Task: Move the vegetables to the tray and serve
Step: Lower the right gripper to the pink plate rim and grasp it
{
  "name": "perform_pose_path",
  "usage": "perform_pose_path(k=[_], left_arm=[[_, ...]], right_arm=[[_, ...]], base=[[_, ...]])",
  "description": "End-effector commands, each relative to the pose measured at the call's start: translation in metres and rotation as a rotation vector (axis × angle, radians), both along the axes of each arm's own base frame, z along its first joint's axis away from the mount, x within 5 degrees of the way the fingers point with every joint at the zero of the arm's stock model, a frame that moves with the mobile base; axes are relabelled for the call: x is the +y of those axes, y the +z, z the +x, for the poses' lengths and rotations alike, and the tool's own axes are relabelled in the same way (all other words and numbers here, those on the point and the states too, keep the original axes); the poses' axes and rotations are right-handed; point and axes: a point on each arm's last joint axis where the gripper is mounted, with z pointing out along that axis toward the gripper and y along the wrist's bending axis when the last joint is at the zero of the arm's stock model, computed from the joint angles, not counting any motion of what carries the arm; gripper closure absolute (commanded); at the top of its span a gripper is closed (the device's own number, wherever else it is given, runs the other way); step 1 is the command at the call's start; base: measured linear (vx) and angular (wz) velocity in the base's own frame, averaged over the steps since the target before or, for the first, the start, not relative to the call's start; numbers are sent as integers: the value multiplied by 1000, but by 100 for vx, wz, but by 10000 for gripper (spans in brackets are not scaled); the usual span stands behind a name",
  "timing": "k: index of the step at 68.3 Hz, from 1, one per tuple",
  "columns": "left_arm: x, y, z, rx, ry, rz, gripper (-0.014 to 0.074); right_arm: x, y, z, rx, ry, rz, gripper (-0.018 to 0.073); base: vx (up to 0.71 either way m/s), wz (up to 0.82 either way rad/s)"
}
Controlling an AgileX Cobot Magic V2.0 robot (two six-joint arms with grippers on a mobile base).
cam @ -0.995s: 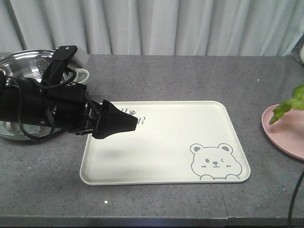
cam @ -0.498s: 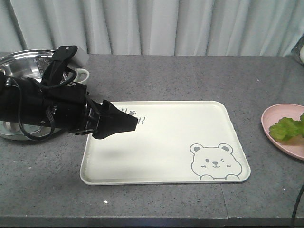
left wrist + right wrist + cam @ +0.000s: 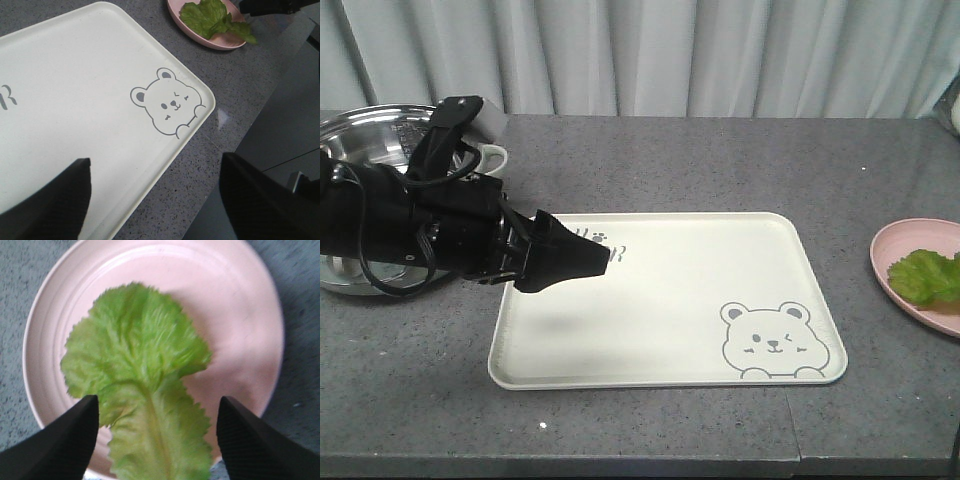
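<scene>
Lettuce leaf (image 3: pixel 140 385) is shown ungrasped on pink plate (image 3: pixel 240 300) between spread right fingers (image 3: pixel 55 440); tray (image 3: pixel 75 75) under parted left fingers (image 3: pixel 45 205) is unfilled.

Your left arm (image 3: pixel 410 225) is matte black, looped with black cables (image 3: pixel 395 294), a pale grey block (image 3: pixel 492 122) at twelve o'clock; left gripper (image 3: pixel 600 260): blunt black wedges.

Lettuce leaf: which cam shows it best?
Right wrist view: the lettuce leaf fills the frame, lying flat on the pink plate, with veins and ruffled edge visible, though slightly blurred. Left wrist view shows it small at the top edge. Front view catches only part at the right border.
</scene>
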Motion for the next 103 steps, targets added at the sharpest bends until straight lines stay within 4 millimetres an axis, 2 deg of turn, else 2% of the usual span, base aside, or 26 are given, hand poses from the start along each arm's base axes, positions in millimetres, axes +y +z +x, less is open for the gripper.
perform_pose_path(k=[1, 13, 21, 48, 72, 81, 103], left_arm=[[-1, 19, -3, -40, 19, -71, 73], [-1, 19, -3, -40, 19, -71, 73], [-1, 19, -3, -40, 19, -71, 73], [-1, 19, -3, -40, 19, -71, 73], [-1, 19, -3, -40, 19, -71, 73], [-1, 19, -3, -40, 19, -71, 73], [-1, 19, -3, -40, 19, -71, 73]], right_arm=[[-6, 33, 2, -69, -39, -57, 66], [-16, 51, 2, -38, -108, -127, 96], [-20, 51, 2, -18, -118, -160, 125], [-35, 9, 20, 74, -108, -137, 178], [-47, -14, 32, 75, -125, -160, 187], [-49, -20, 35, 71, -130, -167, 240], [-50, -21, 36, 67, -122, -180, 454]], base=[[0, 0], [0, 0], [0, 0], [0, 0], [0, 0], [0, 0], [0, 0]])
